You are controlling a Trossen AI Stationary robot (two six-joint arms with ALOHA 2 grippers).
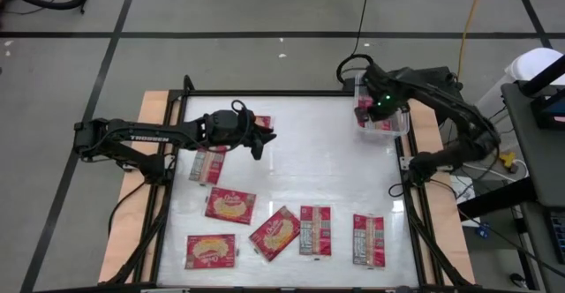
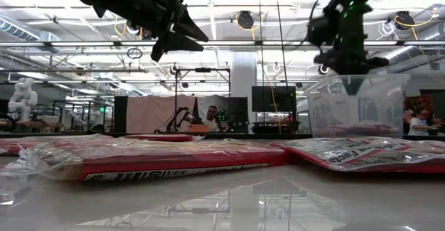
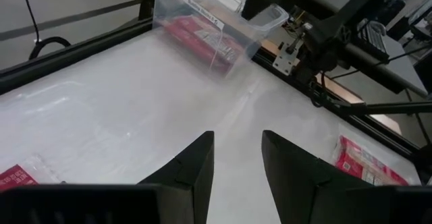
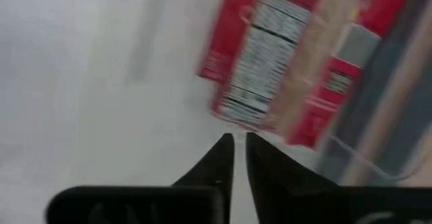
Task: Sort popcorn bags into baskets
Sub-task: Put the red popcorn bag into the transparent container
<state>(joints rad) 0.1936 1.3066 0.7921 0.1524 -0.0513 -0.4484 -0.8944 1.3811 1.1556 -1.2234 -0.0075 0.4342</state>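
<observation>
The clear plastic basket (image 1: 395,127) stands at the table's far right corner, with red popcorn bags (image 3: 200,36) lying flat in it. My right gripper (image 4: 237,140) points down over the basket (image 2: 358,109). Only a narrow gap shows between its fingertips and nothing is in it. A bag (image 4: 260,62) lies below it, printed panel up. My left gripper (image 3: 237,150) hovers open and empty over the far left of the table (image 1: 265,140). Several more popcorn bags (image 1: 230,205) lie flat on the table.
Bags lie along the near part of the table (image 1: 315,229) (image 1: 368,238) (image 1: 211,251), and two lie under the left arm (image 1: 207,165). The middle of the white tabletop (image 1: 327,165) is bare. A black frame (image 1: 415,214) edges the table. People sit in the room beyond (image 2: 208,116).
</observation>
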